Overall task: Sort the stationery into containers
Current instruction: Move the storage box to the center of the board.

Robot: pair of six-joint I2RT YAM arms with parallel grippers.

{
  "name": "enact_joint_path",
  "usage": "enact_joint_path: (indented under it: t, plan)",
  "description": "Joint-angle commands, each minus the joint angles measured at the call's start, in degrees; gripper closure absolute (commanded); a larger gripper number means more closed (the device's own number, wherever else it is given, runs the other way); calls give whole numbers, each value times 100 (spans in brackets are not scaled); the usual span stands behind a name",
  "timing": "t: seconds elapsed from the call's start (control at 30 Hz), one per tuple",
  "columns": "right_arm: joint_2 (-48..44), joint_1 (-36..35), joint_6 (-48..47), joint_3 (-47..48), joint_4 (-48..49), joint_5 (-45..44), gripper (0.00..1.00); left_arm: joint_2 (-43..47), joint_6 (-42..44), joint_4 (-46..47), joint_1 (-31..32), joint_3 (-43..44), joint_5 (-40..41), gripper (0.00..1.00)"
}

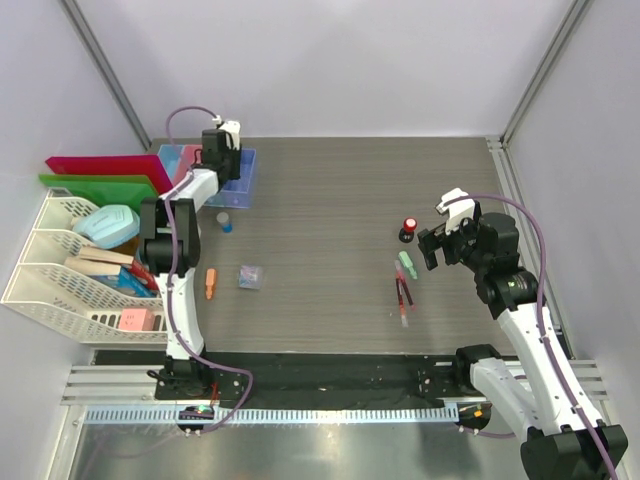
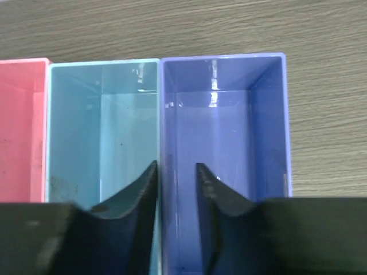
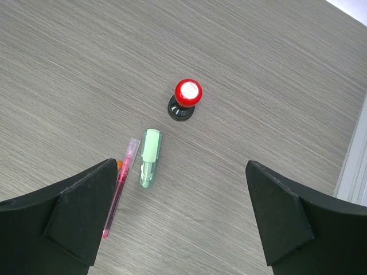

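Observation:
The row of containers (image 1: 243,178) stands at the back left. In the left wrist view I see its pink box (image 2: 20,126), light blue box (image 2: 100,132) and purple box (image 2: 229,126), all empty. My left gripper (image 1: 216,160) (image 2: 176,166) hangs over the wall between the light blue and purple boxes, its jaws a narrow gap apart and holding nothing. My right gripper (image 1: 432,250) (image 3: 180,166) is wide open and empty above the green highlighter (image 1: 406,265) (image 3: 150,157), the red pens (image 1: 402,295) (image 3: 121,186) and the red-capped bottle (image 1: 408,229) (image 3: 188,94). The blue-capped bottle (image 1: 224,222), orange marker (image 1: 210,284) and packet (image 1: 250,276) lie at centre left.
White mesh trays (image 1: 40,290) with a pale blue object (image 1: 105,225) and a pink block (image 1: 135,320) stand at the left edge. A red folder (image 1: 100,163) and a green folder (image 1: 95,185) stand behind them. A metal rail (image 1: 505,170) borders the table on the right.

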State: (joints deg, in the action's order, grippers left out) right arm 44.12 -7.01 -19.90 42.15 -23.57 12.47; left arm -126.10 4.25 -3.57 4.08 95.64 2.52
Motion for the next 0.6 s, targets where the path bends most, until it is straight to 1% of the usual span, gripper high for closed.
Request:
enact_joint_path:
  t: [0.0,0.03,0.13,0.17,0.2,0.23,0.3,0.37,0.47,0.57]
  plan:
    - [-79,15,92,-5,301,-113,0,-107,-319,-301,14,412,-507,73]
    - [-96,24,100,-5,301,-131,0,-125,-407,-415,32,464,-577,79]
    - [-105,15,118,4,301,-122,0,-195,-801,-643,67,631,-849,84]
    - [-105,24,118,4,301,-122,1,-204,-838,-688,84,693,-1050,86]
    - [-114,15,109,4,301,-113,0,-248,-760,-784,163,772,-1035,89]
    - [-123,24,109,4,301,-113,0,-257,-759,-959,207,859,-1009,90]
    - [-105,24,92,4,301,-113,0,-248,-908,-978,260,843,-1306,90]
    - [-96,24,92,12,301,-113,0,-274,-970,-1057,339,930,-1395,90]
    - [-79,15,83,12,309,-104,0,-327,-935,-1286,576,1088,-1474,89]
    - [-52,24,74,12,301,-104,0,-371,-1110,-1549,839,1282,-1737,89]
